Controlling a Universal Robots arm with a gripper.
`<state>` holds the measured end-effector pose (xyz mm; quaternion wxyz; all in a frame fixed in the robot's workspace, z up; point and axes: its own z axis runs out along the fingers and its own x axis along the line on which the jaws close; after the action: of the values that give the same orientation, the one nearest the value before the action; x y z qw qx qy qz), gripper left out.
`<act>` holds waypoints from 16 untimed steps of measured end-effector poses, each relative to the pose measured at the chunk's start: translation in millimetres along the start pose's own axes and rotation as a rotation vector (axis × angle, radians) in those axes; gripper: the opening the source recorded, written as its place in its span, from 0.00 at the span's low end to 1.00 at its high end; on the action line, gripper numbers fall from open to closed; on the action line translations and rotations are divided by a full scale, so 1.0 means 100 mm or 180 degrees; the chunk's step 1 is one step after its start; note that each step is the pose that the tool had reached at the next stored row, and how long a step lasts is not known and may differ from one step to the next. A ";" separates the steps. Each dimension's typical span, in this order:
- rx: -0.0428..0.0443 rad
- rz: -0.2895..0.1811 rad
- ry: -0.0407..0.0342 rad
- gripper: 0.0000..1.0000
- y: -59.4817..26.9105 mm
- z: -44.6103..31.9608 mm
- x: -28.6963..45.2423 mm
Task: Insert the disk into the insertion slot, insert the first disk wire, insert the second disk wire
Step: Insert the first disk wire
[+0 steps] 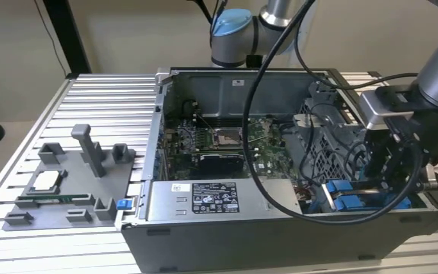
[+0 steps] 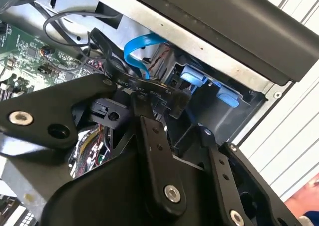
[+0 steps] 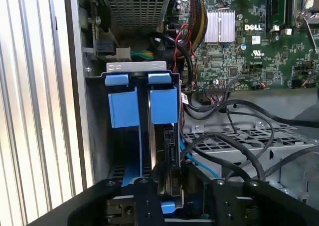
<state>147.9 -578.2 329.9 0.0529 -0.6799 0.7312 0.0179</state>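
Observation:
The blue-framed disk [image 3: 163,105] sits edge-on inside the insertion slot [image 3: 124,111], its blue tabs level with the bay's rim. In the exterior view the slot [image 1: 348,197] is at the case's front corner on the exterior view's right. My gripper [image 1: 386,171] reaches down into the case right at the slot. In both wrist views the gripper [image 2: 174,116] [image 3: 174,183] is open near a black disk wire connector [image 2: 152,94] [image 3: 172,178], close to the disk's end. A flat blue disk wire [image 2: 135,49] curves nearby.
The open computer case [image 1: 166,103] lies on a slatted table, with the motherboard [image 1: 219,142] in the middle and a grey power-supply box [image 1: 203,200] in front. Black cables [image 3: 234,136] loop over the perforated cage beside the slot. A grey fixture tray [image 1: 59,182] stands at the exterior view's left.

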 end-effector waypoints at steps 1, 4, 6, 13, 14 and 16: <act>0.0000 0.0000 -0.0003 1.00 -0.002 -0.025 -0.003; 0.0000 -0.0001 -0.0005 1.00 -0.008 -0.157 -0.017; 0.0000 0.0000 -0.0005 1.00 -0.012 -0.245 -0.025; 0.0000 0.0000 -0.0005 1.00 -0.020 -0.429 -0.044; 0.0000 0.0000 -0.0005 1.00 -0.020 -0.442 -0.046; 0.0000 0.0000 -0.0006 1.00 -0.020 -0.446 -0.046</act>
<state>147.9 -578.2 374.8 0.0535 -0.6799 0.7311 0.0185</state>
